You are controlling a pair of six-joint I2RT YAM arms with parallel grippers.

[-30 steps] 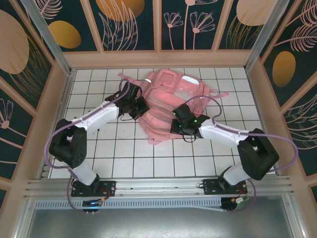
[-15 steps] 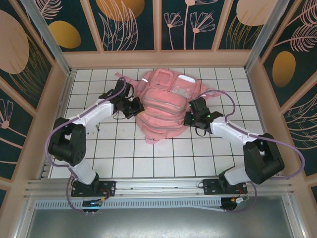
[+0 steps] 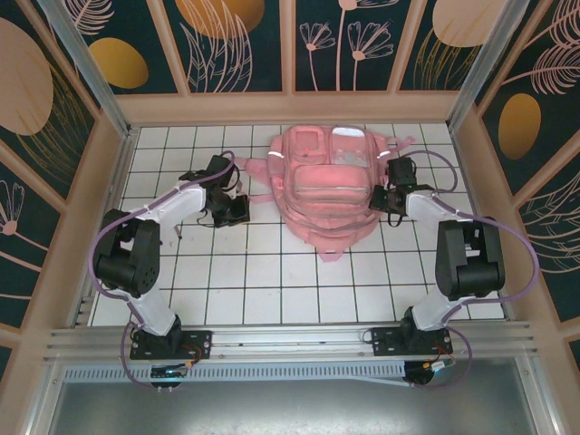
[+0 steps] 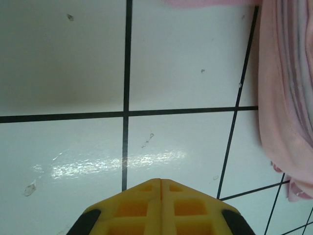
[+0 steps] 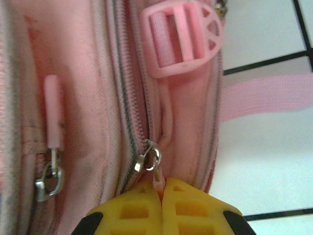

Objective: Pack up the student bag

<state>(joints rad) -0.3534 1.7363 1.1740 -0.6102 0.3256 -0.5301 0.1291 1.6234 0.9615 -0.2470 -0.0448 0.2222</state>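
Note:
The student bag [image 3: 328, 186], a large pink backpack with a whitish front patch, lies flat at the back middle of the table. My right gripper [image 3: 382, 196] is at its right side. In the right wrist view the gripper [image 5: 161, 183] is shut on the pink pull tab of a zip whose metal slider [image 5: 149, 159] sits just above the yellow fingertips. My left gripper [image 3: 230, 207] hovers over bare tiles left of the bag. Its yellow fingers [image 4: 160, 180] are shut with nothing between them, and the bag's pink edge [image 4: 283, 98] lies off to the right.
A second zip pull [image 5: 53, 117] hangs on a pocket to the left, and a pink plastic buckle [image 5: 181, 36] with a strap [image 5: 264, 95] lies beside the held zip. Wooden walls [image 3: 290, 107] ring the white tiled table [image 3: 263, 290].
The bag has shifted right and toward the back and now lies flatter. My right gripper moved right and back with the zip pull. My left gripper drew left, off the bag.

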